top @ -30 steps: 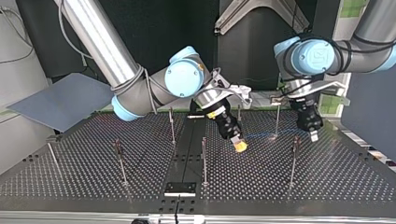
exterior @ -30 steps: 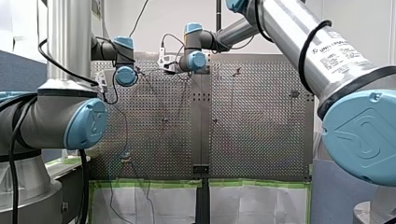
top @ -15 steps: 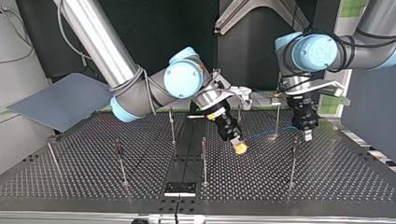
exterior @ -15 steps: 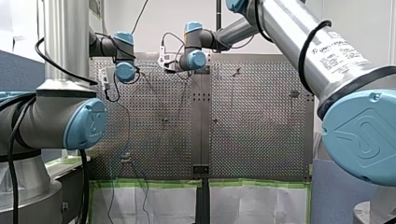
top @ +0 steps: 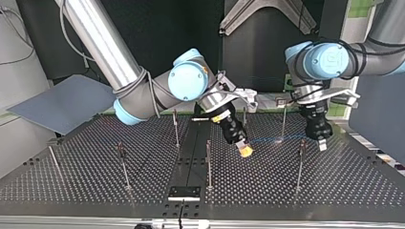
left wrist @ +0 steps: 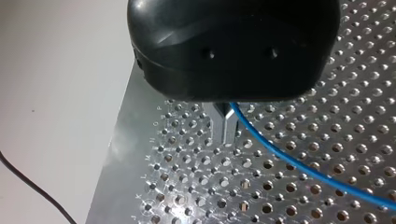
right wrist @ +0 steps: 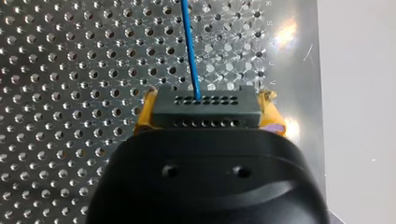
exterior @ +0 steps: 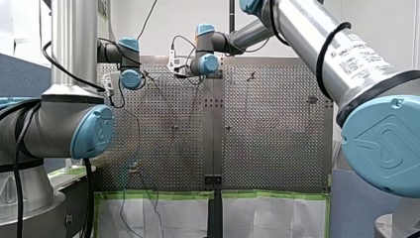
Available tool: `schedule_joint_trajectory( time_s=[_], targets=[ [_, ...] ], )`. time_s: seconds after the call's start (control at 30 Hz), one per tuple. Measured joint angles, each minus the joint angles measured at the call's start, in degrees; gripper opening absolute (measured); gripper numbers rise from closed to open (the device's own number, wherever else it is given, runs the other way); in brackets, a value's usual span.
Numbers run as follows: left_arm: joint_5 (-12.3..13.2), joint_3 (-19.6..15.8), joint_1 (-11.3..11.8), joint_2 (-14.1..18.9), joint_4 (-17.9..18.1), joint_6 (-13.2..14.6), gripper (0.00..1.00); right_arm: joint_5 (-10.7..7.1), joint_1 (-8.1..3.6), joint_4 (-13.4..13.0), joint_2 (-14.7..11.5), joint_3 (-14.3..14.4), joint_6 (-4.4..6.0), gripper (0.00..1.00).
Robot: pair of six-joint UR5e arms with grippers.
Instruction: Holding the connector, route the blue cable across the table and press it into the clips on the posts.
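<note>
The right end effector (right wrist: pixel 205 113) is clamped on a dark connector (right wrist: pixel 205 105). Its 2 yellow pads (right wrist: pixel 145 112) press against the 2 ends of the block, whose face shows 2 rows of small holes. The blue cable (right wrist: pixel 190 46) leaves one of those holes and runs straight ahead over the perforated worktop (right wrist: pixel 56 70).

In the top view this end effector hangs tilted just above the worktop, a little right of the middle. One post (top: pixel 208 162) stands to its left, nearer the camera, and another post (top: pixel 283 121) stands to its right, further back.

The left end effector (left wrist: pixel 225 127) has its 2 metal fingers (left wrist: pixel 218 123) drawn almost together, with only a thin slit between them. They pinch the blue cable, which comes out at their root and sweeps away in a curve above the holes. In the top view it points straight down at the right, with its tips just above the worktop. The top of a third post (top: pixel 300 162) is just beside it on the left.

Between the 2 end effectors the cable shows as a faint thin blue line that passes the further post. I cannot tell whether it touches that post or sits in any clip.

More thin posts stand upright across the left half of the top view.

In the front view the left arm (exterior: pixel 74 129) and the right arm (exterior: pixel 317 44) both reach to the far end of the worktop, their wrists close together at the upper left.
</note>
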Motion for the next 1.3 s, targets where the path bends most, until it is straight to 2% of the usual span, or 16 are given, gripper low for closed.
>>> schedule_joint_trajectory(
  time_s=[0.23,0.63,0.97,1.13,1.3],
  targets=[
    [1.8,0.0,0.6,-0.3,1.2,-0.9,0.00,-0.01,0.01,0.0,0.0,0.0,-0.01,0.00],
    [4.7,2.1,3.3,-0.9,2.9,-2.5,0.00,0.00,-0.01,0.1,0.1,-0.1,-0.01,0.00],
    [7.0,2.3,3.9,-3.7,3.0,-3.3,0.00,-0.01,-0.05,0.1,0.0,-0.2,-0.09,0.00],
    [8.3,2.3,4.8,-4.0,4.9,-4.9,0.00,0.10,-0.63,0.0,0.1,-0.2,-0.10,0.00],
    [9.9,2.6,5.8,-4.5,7.1,-6.5,0.00,0.24,-1.76,0.1,0.1,-0.2,-0.10,0.00]
  ],
)
